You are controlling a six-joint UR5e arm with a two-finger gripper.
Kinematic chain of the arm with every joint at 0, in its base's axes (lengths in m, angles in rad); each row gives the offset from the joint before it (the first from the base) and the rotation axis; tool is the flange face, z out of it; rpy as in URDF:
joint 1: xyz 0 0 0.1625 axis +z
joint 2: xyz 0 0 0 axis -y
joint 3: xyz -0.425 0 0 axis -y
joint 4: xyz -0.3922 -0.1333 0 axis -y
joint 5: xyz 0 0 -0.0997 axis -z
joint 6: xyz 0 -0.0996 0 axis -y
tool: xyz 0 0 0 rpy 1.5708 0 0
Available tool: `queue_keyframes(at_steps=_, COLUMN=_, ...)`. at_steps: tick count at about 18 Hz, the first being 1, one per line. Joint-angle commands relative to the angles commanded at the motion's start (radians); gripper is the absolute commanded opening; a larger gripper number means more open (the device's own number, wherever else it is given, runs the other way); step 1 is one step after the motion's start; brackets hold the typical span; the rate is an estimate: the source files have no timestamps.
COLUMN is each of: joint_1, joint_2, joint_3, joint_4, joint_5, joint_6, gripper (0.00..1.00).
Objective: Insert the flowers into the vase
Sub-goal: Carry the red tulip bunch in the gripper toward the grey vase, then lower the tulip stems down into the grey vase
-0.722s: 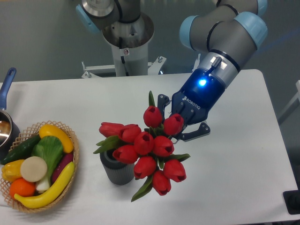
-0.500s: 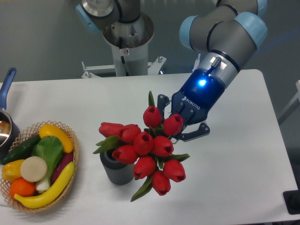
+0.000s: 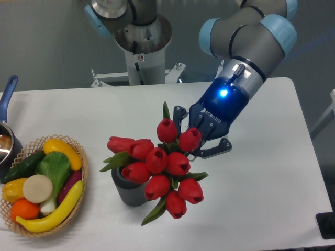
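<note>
Camera view, white table [image 3: 272,172], grey wall [image 3: 47,42], wicker basket [image 3: 81,172]

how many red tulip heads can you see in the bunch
10 red artificial tulip heads: two lying left above the dark grey ribbed vase, two by the gripper, six clustered down the middle. More may be hidden.

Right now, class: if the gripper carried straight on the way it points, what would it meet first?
The gripper points down-left, its jaws shut on the flowers. Beyond the bunch it holds, that line looks to pass over the vase and meet nothing close by, though depth is hard to judge from one view.
</note>
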Motion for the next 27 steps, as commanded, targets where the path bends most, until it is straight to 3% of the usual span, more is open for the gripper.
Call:
queue_keyframes(at_steps=6, joint_1=-0.023, joint_2=-0.020, joint_3=0.003, joint_4=0.014, joint_5=-0.006, joint_6=0.008, gripper=0.18)
queue_keyframes(at_steps=11, joint_1=-0.034, joint_2=-0.040, joint_3=-0.003, joint_4=0.017, joint_5=-0.093, joint_6=0.006, gripper=0.18)
queue_keyframes(at_steps=19, joint_1=-0.023, joint_2=0.015, joint_3=-0.175, joint_4=0.020, joint_5=-0.230, joint_6=0.009, gripper=0.18)
queue_keyframes(at_steps=27, joint_1=-0.026, joint_2=0.032, joint_3=-0.232, joint_4=0.021, joint_5=-0.281, joint_6=0.011, gripper=0.18)
